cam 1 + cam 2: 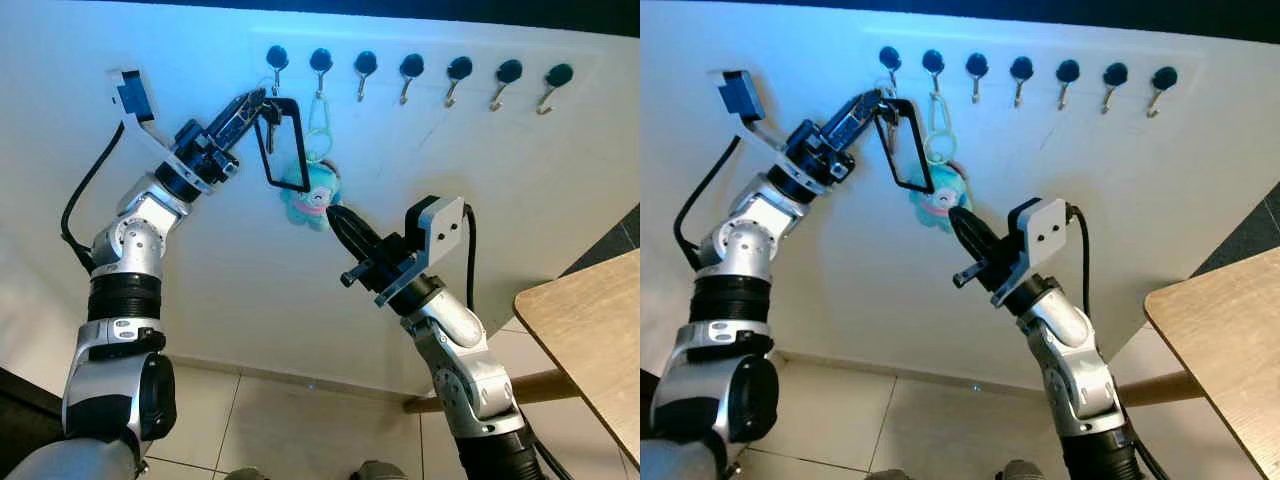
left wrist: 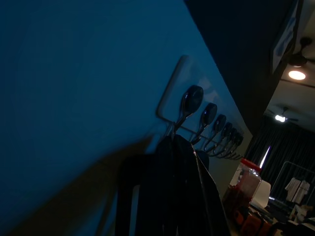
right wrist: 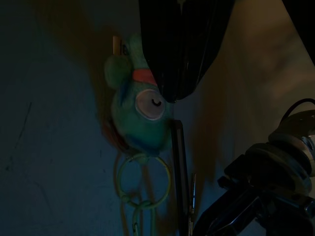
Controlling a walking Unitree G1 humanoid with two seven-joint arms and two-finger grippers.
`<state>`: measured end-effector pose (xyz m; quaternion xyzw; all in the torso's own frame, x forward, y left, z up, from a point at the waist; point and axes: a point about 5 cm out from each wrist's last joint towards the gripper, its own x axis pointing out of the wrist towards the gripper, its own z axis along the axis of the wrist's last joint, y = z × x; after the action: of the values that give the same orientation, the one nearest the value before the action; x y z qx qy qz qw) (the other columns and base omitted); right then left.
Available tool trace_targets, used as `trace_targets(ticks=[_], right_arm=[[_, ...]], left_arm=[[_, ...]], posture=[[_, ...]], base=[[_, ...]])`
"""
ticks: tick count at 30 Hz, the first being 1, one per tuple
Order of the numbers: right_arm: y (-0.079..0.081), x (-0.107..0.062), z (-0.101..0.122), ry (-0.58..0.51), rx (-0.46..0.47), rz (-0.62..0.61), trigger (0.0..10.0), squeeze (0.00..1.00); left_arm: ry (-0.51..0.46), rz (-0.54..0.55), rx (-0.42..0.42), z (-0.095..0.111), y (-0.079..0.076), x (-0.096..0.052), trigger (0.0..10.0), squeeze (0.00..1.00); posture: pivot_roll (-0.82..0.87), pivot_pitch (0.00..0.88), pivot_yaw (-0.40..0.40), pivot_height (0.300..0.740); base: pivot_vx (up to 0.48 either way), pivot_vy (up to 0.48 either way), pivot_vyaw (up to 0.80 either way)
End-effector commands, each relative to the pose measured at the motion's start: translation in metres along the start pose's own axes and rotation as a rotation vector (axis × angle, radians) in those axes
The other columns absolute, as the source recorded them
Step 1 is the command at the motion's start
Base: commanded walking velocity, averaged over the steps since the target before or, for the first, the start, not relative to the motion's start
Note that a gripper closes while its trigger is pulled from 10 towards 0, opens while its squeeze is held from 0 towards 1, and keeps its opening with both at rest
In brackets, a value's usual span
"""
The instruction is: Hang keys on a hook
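My left tool [image 1: 255,103] is raised to the wall, its fingers pinched on the keys [image 1: 268,128] near their ring, and from that bunch a black rectangular frame [image 1: 285,140] hangs down and away from the tool. Just above and beyond the fingertips sits the first hook [image 1: 276,62] at the left end of the hook rail [image 1: 415,68]; in the left wrist view that hook [image 2: 189,102] stands directly ahead of my fingers. I cannot tell whether the ring is already over the prong or only touching it.

My right tool [image 1: 343,225] is below and to the right of the left one, fingers together and gripping nothing, its tip just beside the teal plush keychain [image 1: 310,195]. That plush hangs by a pale green clip [image 1: 320,115] from the second hook [image 1: 321,64], right next to my keys. The other hooks along the rail are bare. Well off to the right of the right tool is a wooden desk [image 1: 590,330].

I judge this the hanging step itself. Next, I should lift the ring slightly over the prong tip, settle it down, then open the left fingers and draw back without snagging the frame or the plush.
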<state>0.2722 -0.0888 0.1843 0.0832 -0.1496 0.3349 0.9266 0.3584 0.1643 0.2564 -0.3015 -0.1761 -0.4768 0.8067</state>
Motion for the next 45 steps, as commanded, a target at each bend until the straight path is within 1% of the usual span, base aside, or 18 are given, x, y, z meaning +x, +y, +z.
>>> trace_targets(ticks=[1,8,11,15,16,17,20,28,29,30,31,32,33,34,35,36,39,45], right_arm=[[0.001,-0.001,0.002,-0.001,0.004,0.006,10.0,0.00],[0.002,-0.002,0.002,0.000,0.003,0.009,10.0,0.00],[0.002,-0.002,0.002,0.000,0.004,0.011,10.0,0.00],[0.002,-0.002,0.002,0.002,0.005,0.012,10.0,0.00],[0.002,-0.002,0.002,0.001,0.005,0.013,10.0,0.00],[0.002,-0.002,0.002,0.001,0.005,0.013,10.0,0.00],[0.002,-0.002,0.002,0.001,0.004,0.012,10.0,0.00],[0.002,-0.001,0.003,0.000,0.006,0.010,10.0,0.00],[0.002,-0.001,0.003,0.000,0.006,0.010,10.0,0.00],[0.002,-0.001,0.003,0.000,0.007,0.010,10.0,0.00],[0.002,-0.001,0.003,0.000,0.007,0.010,10.0,0.00],[0.002,-0.001,0.003,0.000,0.007,0.010,10.0,0.00],[0.002,-0.001,0.003,0.000,0.007,0.010,10.0,0.00],[0.002,-0.001,0.003,0.000,0.007,0.009,10.0,0.00],[0.002,-0.001,0.003,0.000,0.007,0.009,10.0,0.00],[0.002,-0.001,0.003,-0.001,0.007,0.008,10.0,0.00],[0.002,-0.001,0.003,-0.002,0.007,0.008,10.0,0.00],[0.002,-0.001,0.004,-0.005,0.006,0.006,10.0,0.00]], left_arm=[[-0.025,0.038,0.002,0.006,0.005,-0.006,10.0,0.00],[-0.011,0.081,-0.019,0.002,0.011,-0.010,10.0,0.00],[0.015,0.089,-0.030,-0.002,0.012,-0.012,10.0,0.00],[0.073,0.096,-0.024,-0.009,0.012,-0.014,10.0,0.00],[0.104,0.098,-0.026,-0.013,0.012,-0.015,10.0,0.00],[0.104,0.098,-0.026,-0.013,0.012,-0.015,10.0,0.00],[0.137,0.101,0.000,-0.017,0.013,-0.016,10.0,0.00],[0.127,0.112,0.009,-0.015,0.013,-0.015,10.0,0.01],[0.124,0.113,0.011,-0.014,0.013,-0.015,10.0,0.16],[0.122,0.114,0.012,-0.014,0.013,-0.015,10.0,0.16],[0.121,0.115,0.013,-0.014,0.013,-0.015,10.0,0.35],[0.121,0.116,0.015,-0.014,0.013,-0.015,10.0,0.42],[0.121,0.116,0.015,-0.014,0.013,-0.015,10.0,0.42],[0.119,0.117,0.016,-0.013,0.014,-0.015,10.0,0.73],[0.117,0.119,0.018,-0.013,0.014,-0.015,10.0,0.90],[0.112,0.121,0.021,-0.012,0.014,-0.015,10.0,1.00],[0.105,0.121,0.022,-0.011,0.013,-0.015,10.0,1.00],[0.049,0.130,0.004,-0.004,0.014,-0.013,10.0,1.00]], posture=[[0.02,0.065,0.005,0.740],[0.02,0.060,0.005,0.740],[0.02,0.058,0.005,0.740],[0.02,0.058,0.005,0.740],[0.02,0.058,0.005,0.740],[0.02,0.058,0.005,0.740],[0.02,0.061,0.005,0.740],[0.02,0.067,0.003,0.740],[0.02,0.070,0.004,0.740],[0.02,0.070,0.004,0.740],[0.02,0.070,0.004,0.740],[0.02,0.070,0.004,0.740],[0.02,0.070,0.004,0.740],[0.02,0.070,0.004,0.740],[0.02,0.071,0.003,0.740],[0.02,0.072,0.003,0.740],[0.02,0.072,0.003,0.740],[0.02,0.073,0.003,0.740]], base=[[0.000,0.000,0.00],[0.000,0.000,0.00],[0.000,0.000,0.00],[0.000,0.000,0.00],[0.000,0.000,0.00],[0.000,0.000,0.00],[0.000,0.000,0.00],[0.000,0.000,0.00],[0.000,0.000,0.00],[0.000,0.000,0.00],[0.000,0.000,0.00],[0.000,0.000,0.00],[0.000,0.000,0.00],[0.000,0.000,0.00],[0.000,0.000,0.00],[0.000,0.000,0.00],[0.000,0.000,0.00],[0.000,0.000,0.00]])
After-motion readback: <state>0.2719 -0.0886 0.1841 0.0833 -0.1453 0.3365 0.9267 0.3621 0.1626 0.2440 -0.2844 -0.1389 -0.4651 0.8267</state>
